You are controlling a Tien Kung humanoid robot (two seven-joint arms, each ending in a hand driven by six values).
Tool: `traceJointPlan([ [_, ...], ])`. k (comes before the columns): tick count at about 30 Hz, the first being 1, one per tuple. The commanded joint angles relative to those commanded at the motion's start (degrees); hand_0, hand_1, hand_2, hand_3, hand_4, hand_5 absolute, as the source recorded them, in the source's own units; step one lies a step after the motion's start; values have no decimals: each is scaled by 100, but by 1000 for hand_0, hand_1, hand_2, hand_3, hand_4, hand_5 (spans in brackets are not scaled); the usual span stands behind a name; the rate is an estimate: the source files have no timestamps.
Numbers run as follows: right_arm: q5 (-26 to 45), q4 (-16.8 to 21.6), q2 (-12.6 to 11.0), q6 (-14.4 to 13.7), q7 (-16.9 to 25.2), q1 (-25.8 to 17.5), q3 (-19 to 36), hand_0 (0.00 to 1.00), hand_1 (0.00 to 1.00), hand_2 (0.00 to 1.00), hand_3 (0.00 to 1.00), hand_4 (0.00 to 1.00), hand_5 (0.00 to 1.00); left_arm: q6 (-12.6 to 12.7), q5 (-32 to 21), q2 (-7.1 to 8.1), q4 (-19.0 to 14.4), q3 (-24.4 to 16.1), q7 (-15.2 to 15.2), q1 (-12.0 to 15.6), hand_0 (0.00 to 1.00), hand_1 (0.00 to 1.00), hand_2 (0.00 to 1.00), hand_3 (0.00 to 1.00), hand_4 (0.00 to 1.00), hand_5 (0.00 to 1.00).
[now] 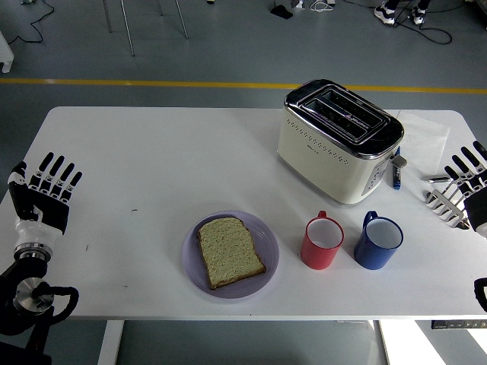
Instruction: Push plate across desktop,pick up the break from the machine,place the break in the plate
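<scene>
Slice of brown bread (230,252) lies on round lilac plate (268,232), 7 o'clock from cream toaster (338,141). Left hand (42,196) and right hand (466,191): fingers spread, empty.

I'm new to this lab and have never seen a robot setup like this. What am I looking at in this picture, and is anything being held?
This is one view from a camera on the robot's head, looking down over a white table. The black-and-white things at the side edges are the robot's own five-fingered hands: the left hand and the right hand. Both have spread fingers and hold nothing. On the table stand a cream toaster with empty slots, a purple plate with a slice of bread lying on it, a red mug and a blue mug. A dark pen lies just right of the toaster.
</scene>
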Motion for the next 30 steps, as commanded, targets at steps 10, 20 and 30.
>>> traceJointPlan([
  [10,65,-2,-15,-50,95,-15,8,795,749,754,741,482,584,-24,89,0,-15,-13,23,-14,734,758,781,718,571,998],
  [20,116,-18,-7,-30,143,-14,10,791,746,752,736,479,583,-66,72,0,-20,-14,78,-36,733,757,779,714,570,998],
  [30,44,-19,-46,-45,139,12,53,790,746,751,733,478,581,-96,112,0,-39,-3,105,-54,733,756,779,714,571,998],
])
